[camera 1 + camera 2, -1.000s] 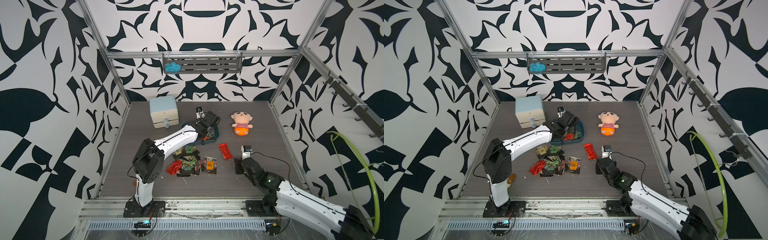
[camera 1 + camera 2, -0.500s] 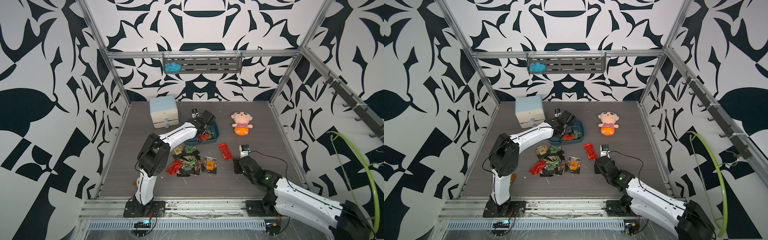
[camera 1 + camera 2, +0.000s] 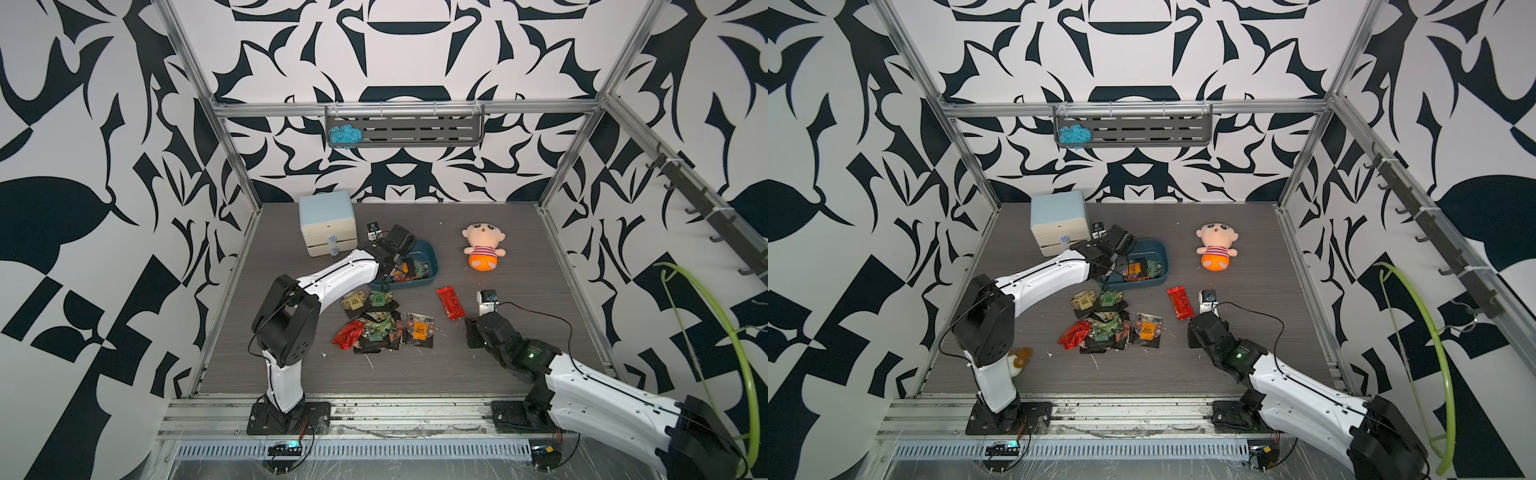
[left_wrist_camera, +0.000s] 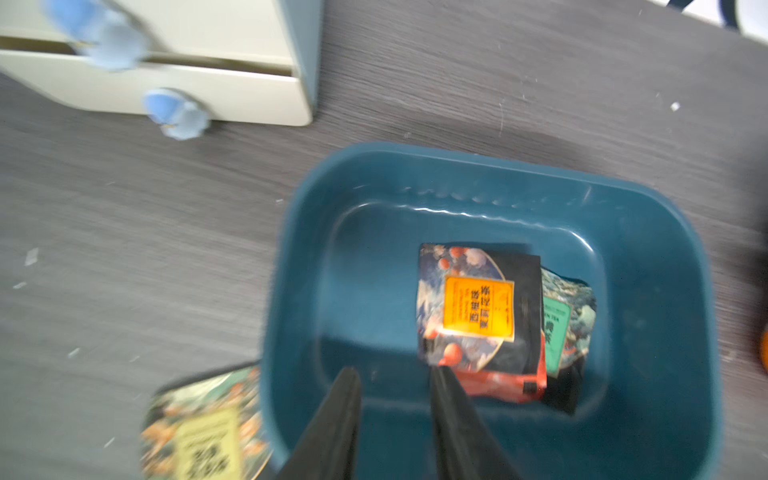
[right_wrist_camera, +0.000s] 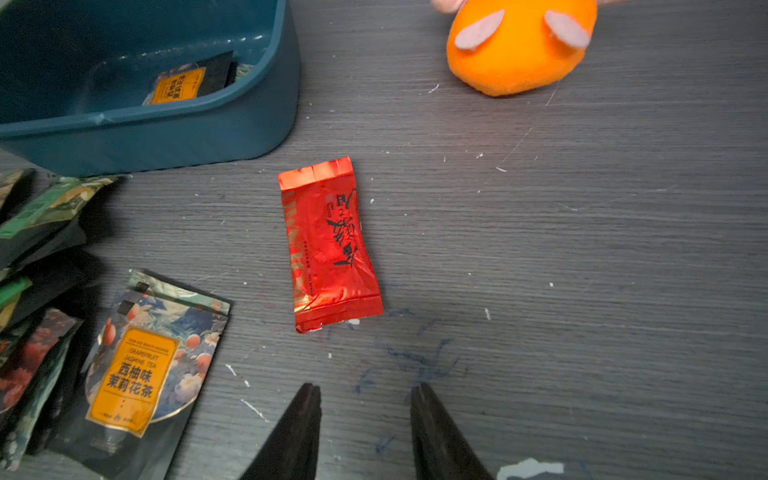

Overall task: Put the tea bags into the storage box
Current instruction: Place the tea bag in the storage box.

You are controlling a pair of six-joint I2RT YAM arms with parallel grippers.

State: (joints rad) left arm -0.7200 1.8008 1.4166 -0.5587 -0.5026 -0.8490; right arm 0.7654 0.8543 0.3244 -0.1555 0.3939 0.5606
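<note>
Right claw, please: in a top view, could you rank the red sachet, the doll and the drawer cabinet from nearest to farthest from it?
From the right claw:
1. Red sachet, on the table just ahead of it.
2. Doll, farther back on the right.
3. Drawer cabinet, at the back left.

Robot lab test cell. A bare aluminium frame [image 3: 270,109] boxes the space, and the wall panels [image 3: 415,54] carry a bold black-and-white print on every side. Two white-and-black arms, the left arm [image 3: 332,276] and the right arm [image 3: 602,395], are bolted to a metal rail [image 3: 415,409] at the front of a grey wood-grain tabletop [image 3: 415,374]. A slotted shelf [image 3: 403,131] hangs on the back beam. A hook rack [image 3: 706,203] is fixed to the wall on the right arm's side.
</note>
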